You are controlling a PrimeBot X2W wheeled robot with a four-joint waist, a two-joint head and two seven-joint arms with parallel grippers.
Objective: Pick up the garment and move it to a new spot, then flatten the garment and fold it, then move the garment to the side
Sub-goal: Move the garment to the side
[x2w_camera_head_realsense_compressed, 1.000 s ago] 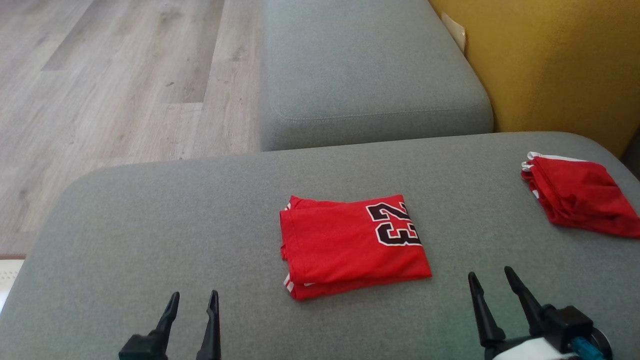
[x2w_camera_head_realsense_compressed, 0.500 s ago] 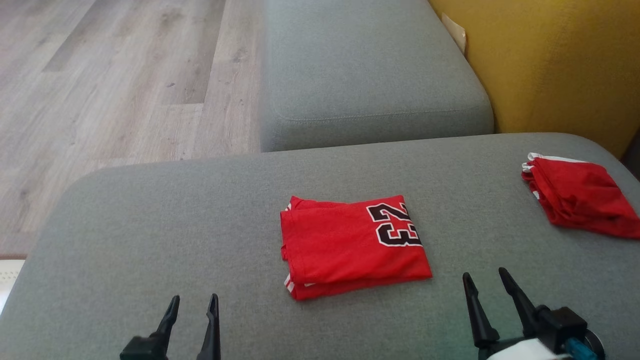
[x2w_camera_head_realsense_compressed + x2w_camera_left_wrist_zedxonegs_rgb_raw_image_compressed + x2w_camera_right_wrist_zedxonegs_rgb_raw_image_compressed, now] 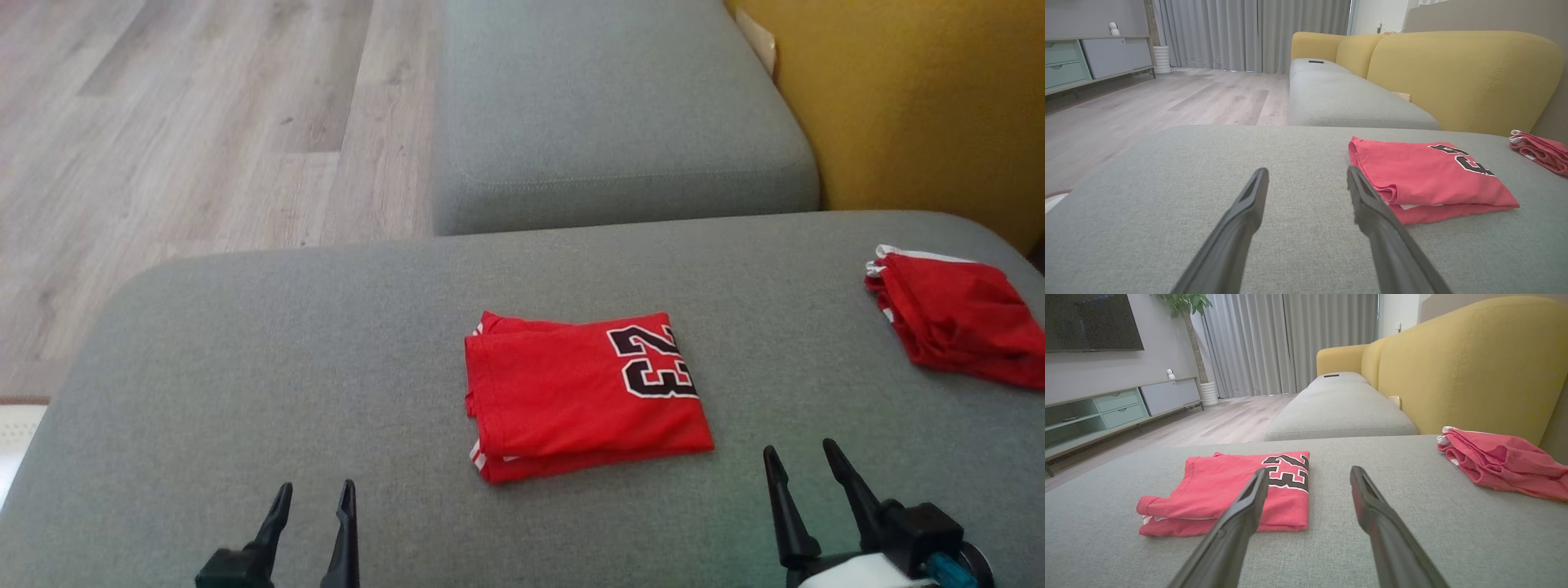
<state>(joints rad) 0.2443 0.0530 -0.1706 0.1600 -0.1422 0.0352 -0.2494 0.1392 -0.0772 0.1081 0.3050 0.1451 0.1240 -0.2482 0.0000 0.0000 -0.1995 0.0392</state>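
Head view: a folded red jersey [image 3: 584,396] lies on a grey cushion [image 3: 245,367], ahead of and between the left gripper [image 3: 317,485] and right gripper [image 3: 798,446], both wide open, empty. Left wrist view: jersey ahead, right. Right wrist view: jersey ahead-left; another red garment [image 3: 1502,465] far right.

The head camera looks steeply down from above on the grey seat cushion [image 3: 245,343], with the folded red garment [image 3: 584,392] at centre. Both wrist cameras sit low and close over the cushion, facing level toward the far curtains [image 3: 1229,32], the left one from the garment's left, the right one from its right. All three views share the folded garment and a second red garment [image 3: 955,322].
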